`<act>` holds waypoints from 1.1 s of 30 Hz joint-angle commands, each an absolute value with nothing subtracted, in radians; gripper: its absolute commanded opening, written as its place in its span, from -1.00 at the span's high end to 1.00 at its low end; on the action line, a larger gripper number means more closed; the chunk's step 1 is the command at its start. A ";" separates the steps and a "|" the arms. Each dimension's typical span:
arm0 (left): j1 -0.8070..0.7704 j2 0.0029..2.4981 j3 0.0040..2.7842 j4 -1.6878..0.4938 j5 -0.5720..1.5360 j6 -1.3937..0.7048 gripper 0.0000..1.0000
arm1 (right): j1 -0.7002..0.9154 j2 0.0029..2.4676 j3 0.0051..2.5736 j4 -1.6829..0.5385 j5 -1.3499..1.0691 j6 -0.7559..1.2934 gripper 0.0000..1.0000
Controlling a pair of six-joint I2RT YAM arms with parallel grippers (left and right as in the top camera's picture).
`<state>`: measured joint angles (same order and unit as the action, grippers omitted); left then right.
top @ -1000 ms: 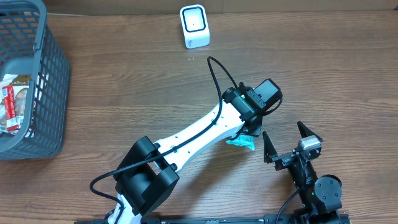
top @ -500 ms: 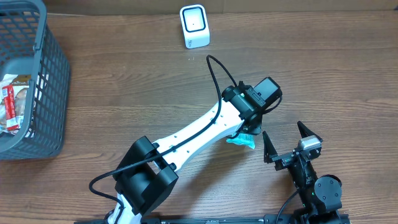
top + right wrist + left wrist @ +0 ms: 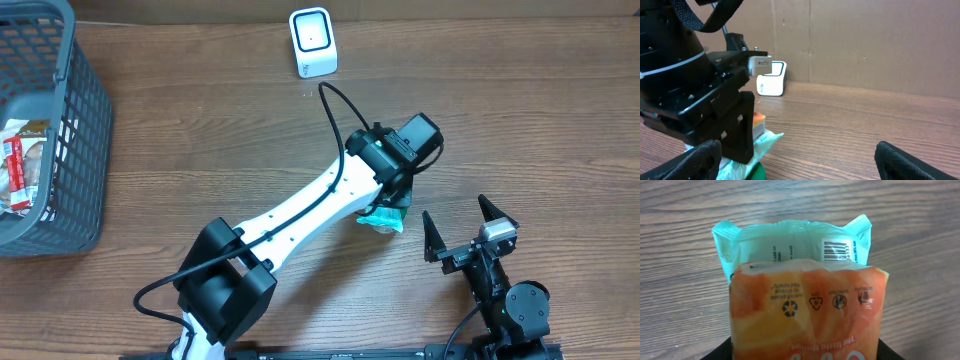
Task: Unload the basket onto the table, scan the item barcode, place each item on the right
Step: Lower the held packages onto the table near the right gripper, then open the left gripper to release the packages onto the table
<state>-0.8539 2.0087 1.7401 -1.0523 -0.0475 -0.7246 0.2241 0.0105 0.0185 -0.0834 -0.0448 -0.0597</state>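
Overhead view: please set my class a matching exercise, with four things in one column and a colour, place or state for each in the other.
Things:
1 basket
2 scanner
3 packet
4 right gripper

Descriptions:
A white, top centre of the view
B jaws open, lower right
C grey, far left
D teal, partly covered from above

Pairs: 1-C; 2-A; 3-D; 4-B

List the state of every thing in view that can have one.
left gripper, closed on the packet.
right gripper, open, empty.
packet, held, its barcode facing the left wrist camera.
scanner, upright, apart from the packet.
basket, upright, holding snack packs.
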 commanded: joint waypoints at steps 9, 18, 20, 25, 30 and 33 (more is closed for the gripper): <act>-0.697 1.959 1.772 -1.171 -0.110 -0.683 -0.02 | 0.224 0.004 0.008 -0.081 -0.046 -0.064 -1.00; -0.688 1.960 1.713 -1.214 -0.208 -0.685 -0.03 | 0.224 0.004 0.008 -0.081 -0.046 -0.064 -1.00; -0.687 1.960 1.682 -1.198 -0.215 -0.688 -0.04 | 0.224 0.004 0.008 -0.081 -0.046 -0.064 -1.00; -0.688 1.960 1.638 -1.167 -0.213 -0.688 -0.04 | 0.224 0.004 0.008 -0.081 -0.046 -0.064 -1.00; -0.686 1.960 1.638 -1.166 -0.213 -0.687 -0.11 | 0.224 0.004 0.008 -0.081 -0.046 -0.064 -1.00; -0.684 1.960 1.639 -1.163 -0.213 -0.688 -0.22 | 0.224 0.004 0.008 -0.081 -0.046 -0.064 -1.00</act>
